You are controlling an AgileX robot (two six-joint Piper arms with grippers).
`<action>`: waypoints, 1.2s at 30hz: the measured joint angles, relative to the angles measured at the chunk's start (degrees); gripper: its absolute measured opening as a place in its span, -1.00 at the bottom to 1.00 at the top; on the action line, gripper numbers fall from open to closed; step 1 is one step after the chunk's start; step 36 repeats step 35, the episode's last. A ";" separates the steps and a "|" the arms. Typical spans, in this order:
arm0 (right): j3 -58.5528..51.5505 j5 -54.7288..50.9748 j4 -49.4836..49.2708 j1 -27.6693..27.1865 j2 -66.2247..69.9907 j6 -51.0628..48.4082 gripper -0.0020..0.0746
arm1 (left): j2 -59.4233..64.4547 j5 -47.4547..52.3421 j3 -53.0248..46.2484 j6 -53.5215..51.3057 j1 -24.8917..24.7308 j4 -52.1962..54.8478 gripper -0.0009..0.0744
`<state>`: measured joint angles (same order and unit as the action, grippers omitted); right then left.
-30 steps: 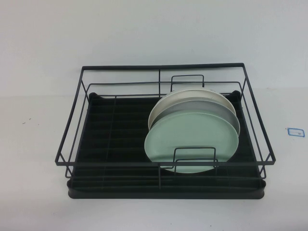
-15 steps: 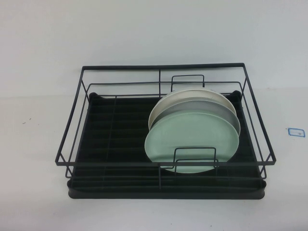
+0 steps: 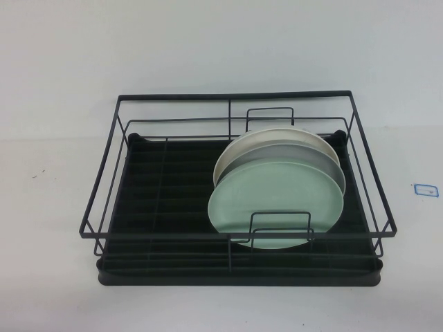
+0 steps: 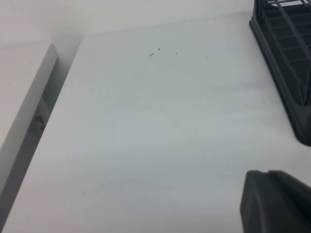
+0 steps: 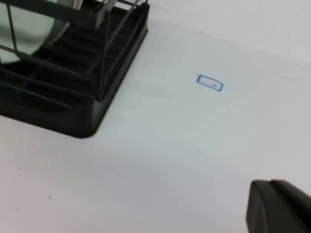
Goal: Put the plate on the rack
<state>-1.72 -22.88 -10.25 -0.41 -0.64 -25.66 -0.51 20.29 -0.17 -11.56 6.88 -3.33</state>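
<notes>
Upright mint plate (image 3: 277, 200) (low-rimmed)

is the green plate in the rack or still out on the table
In the rack: the green plate leans on the white plate behind it. Left gripper and right gripper are both off the rack.

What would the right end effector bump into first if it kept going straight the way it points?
Probably just the bare table. Only a dark tip of the right end effector shows, aimed over open tabletop. The blue sticker lies further ahead, the rack off to one side. Depth is unclear. The left end effector is parked beside the rack.
</notes>
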 joint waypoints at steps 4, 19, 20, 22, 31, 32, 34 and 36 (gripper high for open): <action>0.00 0.02 3.78 0.00 0.00 0.00 -0.90 | 0.00 0.00 0.00 0.00 0.00 0.00 -0.98; 0.00 0.42 9.21 0.00 0.00 -0.21 -0.90 | 0.00 0.00 0.00 0.00 0.00 0.00 -0.98; 0.00 0.42 9.21 0.00 0.00 -0.21 -0.90 | 0.00 0.00 0.00 0.00 0.00 0.00 -0.98; 0.00 0.42 9.21 0.00 0.00 -0.21 -0.90 | 0.00 0.00 0.00 0.00 0.00 0.00 -0.98; 0.00 0.42 9.41 0.00 0.00 -0.11 -0.90 | 0.00 0.00 0.00 0.00 0.00 0.00 -0.98; 0.00 0.47 9.41 0.00 0.00 -0.11 -0.90 | 0.00 0.00 0.00 0.00 0.00 0.00 -0.98; 0.00 0.56 9.54 0.00 0.00 -0.11 -0.90 | 0.00 0.00 0.00 0.00 0.00 0.00 -0.98; 0.00 0.56 9.57 0.00 0.00 -0.11 -0.90 | 0.00 0.00 0.00 0.00 0.00 0.00 -0.98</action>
